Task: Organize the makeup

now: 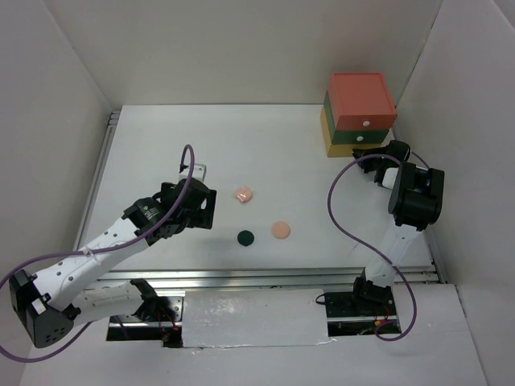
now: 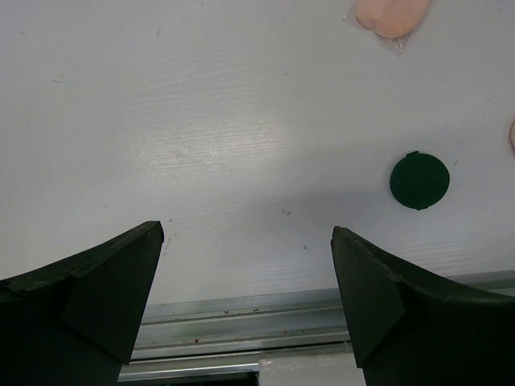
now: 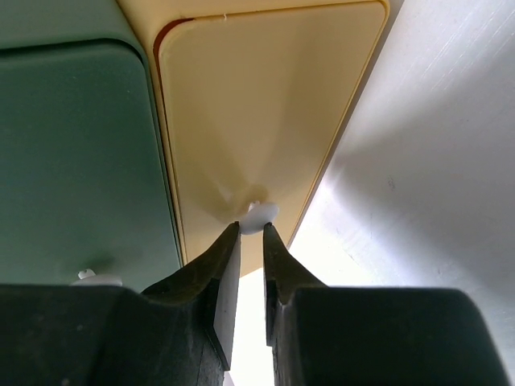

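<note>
Three compacts lie on the white table: a pink one, a dark-green one and a peach one. My left gripper is open and empty, just left of them over the table. In the left wrist view it stands wide open, with the dark-green compact to its right and the pink compact at the top edge. My right gripper is at the drawer box. In the right wrist view its tips pinch the white knob of the yellow drawer. Palettes and tubes are out of view.
The red, green and yellow drawer box stands at the back right against the wall. The green drawer with its own knob is above the yellow one. A metal rail runs along the table's near edge. White walls enclose the table.
</note>
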`<state>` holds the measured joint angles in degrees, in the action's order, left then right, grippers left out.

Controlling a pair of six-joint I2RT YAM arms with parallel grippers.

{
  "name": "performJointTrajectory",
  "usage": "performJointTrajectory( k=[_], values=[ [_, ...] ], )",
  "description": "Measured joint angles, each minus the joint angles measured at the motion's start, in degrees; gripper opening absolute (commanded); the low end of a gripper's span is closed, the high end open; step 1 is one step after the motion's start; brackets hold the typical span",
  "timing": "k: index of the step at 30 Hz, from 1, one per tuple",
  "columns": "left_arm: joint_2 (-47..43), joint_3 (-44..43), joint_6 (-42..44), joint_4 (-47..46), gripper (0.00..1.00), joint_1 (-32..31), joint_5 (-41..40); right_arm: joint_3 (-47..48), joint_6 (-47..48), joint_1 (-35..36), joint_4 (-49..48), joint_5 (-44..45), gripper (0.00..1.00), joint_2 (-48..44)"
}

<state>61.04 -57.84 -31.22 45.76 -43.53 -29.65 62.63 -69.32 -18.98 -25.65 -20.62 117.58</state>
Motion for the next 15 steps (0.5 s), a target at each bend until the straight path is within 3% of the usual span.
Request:
performJointTrajectory(
  k=[15],
  values=[
    [0.5, 0.0, 0.0, 0.0, 1.0, 0.0, 0.2, -1.4, 3.4, -0.3, 4.5, 0.6, 0.21, -3.1]
  ],
)
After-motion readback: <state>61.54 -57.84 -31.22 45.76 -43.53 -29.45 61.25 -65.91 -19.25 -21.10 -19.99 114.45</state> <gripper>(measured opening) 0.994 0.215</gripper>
